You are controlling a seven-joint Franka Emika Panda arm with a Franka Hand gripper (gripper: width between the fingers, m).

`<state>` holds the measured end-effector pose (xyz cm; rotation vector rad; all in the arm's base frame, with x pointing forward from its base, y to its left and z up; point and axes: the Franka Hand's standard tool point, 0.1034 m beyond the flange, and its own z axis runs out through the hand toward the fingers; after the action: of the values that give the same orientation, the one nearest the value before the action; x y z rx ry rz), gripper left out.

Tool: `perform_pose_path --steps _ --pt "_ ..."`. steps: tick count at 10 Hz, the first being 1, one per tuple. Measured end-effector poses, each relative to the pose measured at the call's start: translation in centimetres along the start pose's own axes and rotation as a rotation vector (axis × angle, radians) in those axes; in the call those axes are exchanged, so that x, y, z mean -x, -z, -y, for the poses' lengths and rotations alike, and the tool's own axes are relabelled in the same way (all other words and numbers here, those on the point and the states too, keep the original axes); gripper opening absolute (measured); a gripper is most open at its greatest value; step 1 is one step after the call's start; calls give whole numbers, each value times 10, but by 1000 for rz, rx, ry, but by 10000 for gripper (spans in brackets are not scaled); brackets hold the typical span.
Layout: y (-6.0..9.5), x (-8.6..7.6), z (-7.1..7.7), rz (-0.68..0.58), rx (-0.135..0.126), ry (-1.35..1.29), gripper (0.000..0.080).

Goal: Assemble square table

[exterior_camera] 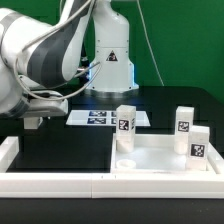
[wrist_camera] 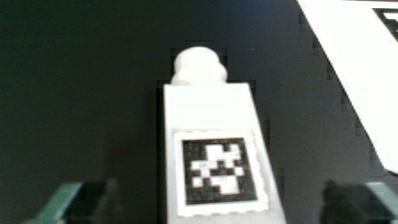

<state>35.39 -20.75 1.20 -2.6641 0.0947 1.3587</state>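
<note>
Since a loose leg (wrist_camera: 214,135) lies flat on the table (wrist_camera: 71,90), the jaws straddle it spread — touching neither flank, seemingly set to pinch — while the tabletop (exterior_camera: 160,155) and upright legs (exterior_camera: 183,121) sit at the exterior view's right.

- Black matte table (exterior_camera: 70,145), flat, stretching from near to far across the scene.
- Long white border rail (exterior_camera: 50,183) along the near edge, turning up the exterior view's left side.
- Thin flat white marker board (exterior_camera: 100,118) with black tags, lying flat on the black surface, far of the middle.
- White plastic square tabletop (exterior_camera: 160,152) with raised rim, near, on the exterior view's right, just beside the rail.
- Upright white block leg (exterior_camera: 125,121) with a black-and-white tag at the tabletop's far left corner.
- Second upright leg (exterior_camera: 184,120) at the far right corner, third upright leg (exterior_camera: 198,142) just nearer.
- These three stand on the tabletop.
- In the wrist view, another white block leg (wrist_camera: 214,140) lying flat on the black surface, tag facing up, rounded peg at one end.
</note>
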Motion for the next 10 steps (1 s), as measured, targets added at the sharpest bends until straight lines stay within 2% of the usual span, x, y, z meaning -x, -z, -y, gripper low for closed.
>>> perform_pose_path --steps 1,2,3,8,9,10 --pt "0 0 0 0 0 0 414" --pt "0 0 0 0 0 0 414" --pt "0 0 0 0 -1 -1 288" --pt "0 0 -1 0 -1 -1 288" --pt "8 2 4 2 -1 4 288" --pt "40 8 20 -34 7 31 290"
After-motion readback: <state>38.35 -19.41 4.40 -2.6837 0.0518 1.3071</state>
